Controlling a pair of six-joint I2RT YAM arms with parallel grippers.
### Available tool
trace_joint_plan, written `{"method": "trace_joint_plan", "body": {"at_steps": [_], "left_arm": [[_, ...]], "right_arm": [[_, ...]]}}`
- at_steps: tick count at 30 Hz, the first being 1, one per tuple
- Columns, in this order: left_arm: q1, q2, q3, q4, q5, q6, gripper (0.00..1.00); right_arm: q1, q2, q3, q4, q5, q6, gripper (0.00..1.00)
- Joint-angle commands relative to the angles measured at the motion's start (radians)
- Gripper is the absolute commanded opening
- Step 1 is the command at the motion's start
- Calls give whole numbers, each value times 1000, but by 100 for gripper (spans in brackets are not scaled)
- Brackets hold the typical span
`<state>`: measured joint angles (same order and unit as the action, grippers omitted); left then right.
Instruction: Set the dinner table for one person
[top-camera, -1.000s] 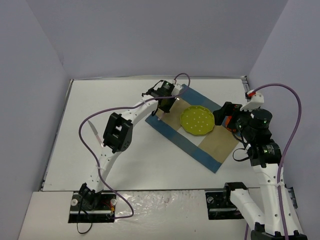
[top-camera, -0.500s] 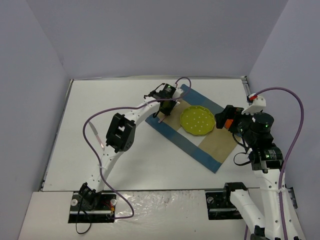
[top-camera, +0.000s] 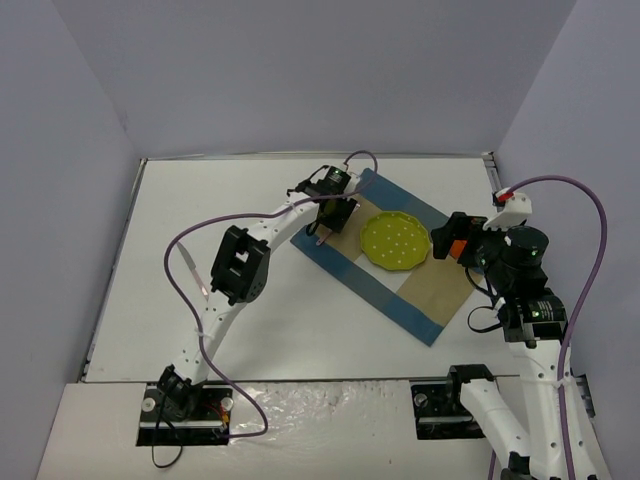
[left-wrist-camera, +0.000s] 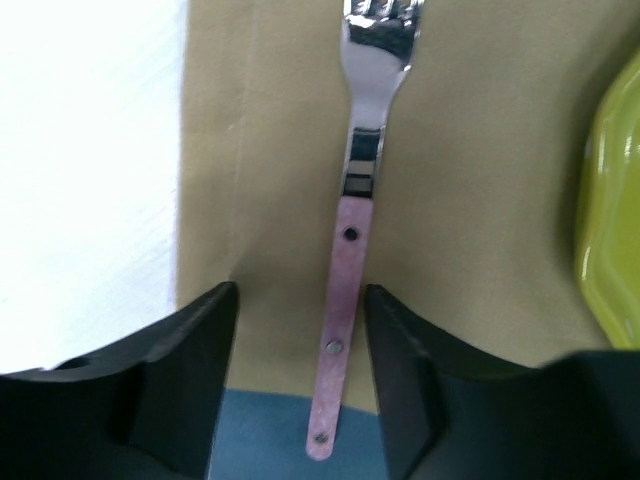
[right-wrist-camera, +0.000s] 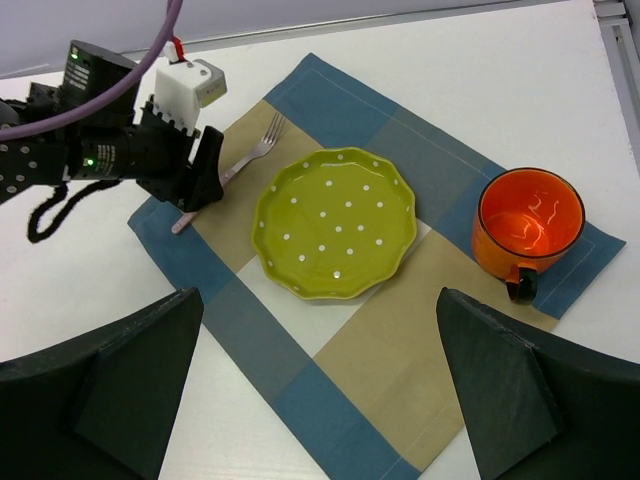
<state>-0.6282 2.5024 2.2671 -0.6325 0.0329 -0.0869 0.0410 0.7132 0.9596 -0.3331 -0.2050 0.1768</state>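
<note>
A fork (left-wrist-camera: 352, 240) with a pink handle lies on the blue-and-tan checked placemat (left-wrist-camera: 470, 200), left of a green dotted plate (right-wrist-camera: 335, 222). My left gripper (left-wrist-camera: 298, 298) is open. Its jaws stand either side of the fork's handle without touching it, and it also shows in the top view (top-camera: 325, 222). An orange mug (right-wrist-camera: 530, 215) stands on the placemat's right end. My right gripper (right-wrist-camera: 320, 300) is open wide and empty, raised above the placemat (right-wrist-camera: 400, 350) by the mug (top-camera: 446, 246). The placemat lies on the white dinner table (top-camera: 200, 210).
Pale lavender walls (top-camera: 80, 150) bound the table on three sides. The left arm's elbow (top-camera: 238, 265) and its purple cable (top-camera: 175, 260) hang over the table's left half. The right arm (top-camera: 525, 290) stands at the right edge.
My right gripper has barely moved and is still by the mug. My left gripper has stayed over the fork, shifting only slightly.
</note>
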Motion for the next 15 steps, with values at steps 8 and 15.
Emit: {"method": "trace_joint_plan", "body": {"at_steps": [8,15], "left_arm": [[151,-538,-296,-93,-314,-491,97],[420,-819,-807,-37,-305,-607,95]], "right_arm": [[11,-5,7,31,81,-118,100],[16,18,8,32,10,-80,100]]}}
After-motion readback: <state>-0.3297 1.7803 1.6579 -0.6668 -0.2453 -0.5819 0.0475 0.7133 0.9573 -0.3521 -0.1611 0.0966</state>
